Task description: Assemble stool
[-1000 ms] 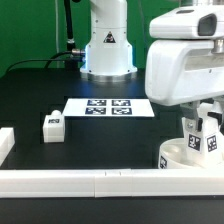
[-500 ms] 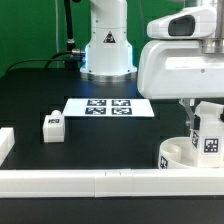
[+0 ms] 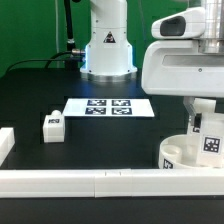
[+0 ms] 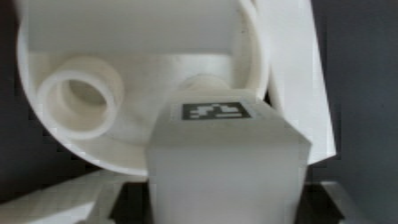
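Note:
The round white seat (image 3: 180, 155) lies at the front of the table, on the exterior view's right. My gripper (image 3: 205, 122) is shut on a white blocky leg (image 3: 211, 140) with a black-and-white tag and holds it upright over the seat's right part. In the wrist view the leg (image 4: 222, 150) fills the middle between my dark fingers (image 4: 135, 200). Behind it are the seat (image 4: 160, 45) and one round socket (image 4: 80, 97). A second tagged leg (image 3: 52, 126) lies loose on the table at the exterior view's left. The third leg stands in the seat, partly hidden behind the held leg.
The marker board (image 3: 108, 106) lies flat in the middle of the black table. A long white rail (image 3: 90, 182) runs along the front edge, with a white block (image 3: 5, 143) at its left end. The robot's base (image 3: 107, 45) stands at the back.
My arm has shifted toward the exterior view's right with the leg in its grip. The leg now stands further right over the seat.

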You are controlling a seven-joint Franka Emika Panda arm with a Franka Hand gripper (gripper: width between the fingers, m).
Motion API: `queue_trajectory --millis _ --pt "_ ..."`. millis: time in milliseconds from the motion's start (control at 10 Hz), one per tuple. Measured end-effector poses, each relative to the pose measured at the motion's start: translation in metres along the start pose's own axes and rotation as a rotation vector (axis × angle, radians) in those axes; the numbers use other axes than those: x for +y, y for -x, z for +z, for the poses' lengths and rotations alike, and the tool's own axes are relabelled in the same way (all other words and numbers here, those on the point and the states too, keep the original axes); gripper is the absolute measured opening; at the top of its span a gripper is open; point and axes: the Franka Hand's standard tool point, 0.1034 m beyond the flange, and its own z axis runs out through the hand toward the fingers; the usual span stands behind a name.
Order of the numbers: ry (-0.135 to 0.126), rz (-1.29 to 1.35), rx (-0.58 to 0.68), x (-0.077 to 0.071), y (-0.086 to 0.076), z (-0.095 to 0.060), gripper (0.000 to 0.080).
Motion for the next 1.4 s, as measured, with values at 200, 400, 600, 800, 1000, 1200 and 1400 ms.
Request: queue_trajectory --millis 200,400,600,800,1000,1200,1400 --pt "-0.021 0.216 0.011 0.000 0.006 0.001 0.0338" --pt "-0.051 0.495 0.023 -0.003 0.013 0.001 0.0338" --pt "-0.063 0.695 0.018 -0.004 0.013 0.001 0.0338" --pt "-0.074 0.817 0.009 -0.004 0.013 0.001 0.0338" --pt "-0.087 0.964 -0.007 -0.004 0.012 0.000 0.0338" --pt "-0.125 1.167 -0.016 -0.004 0.011 0.001 0.0338" --pt "-0.152 1.361 -0.041 -0.007 0.010 0.000 0.0338"
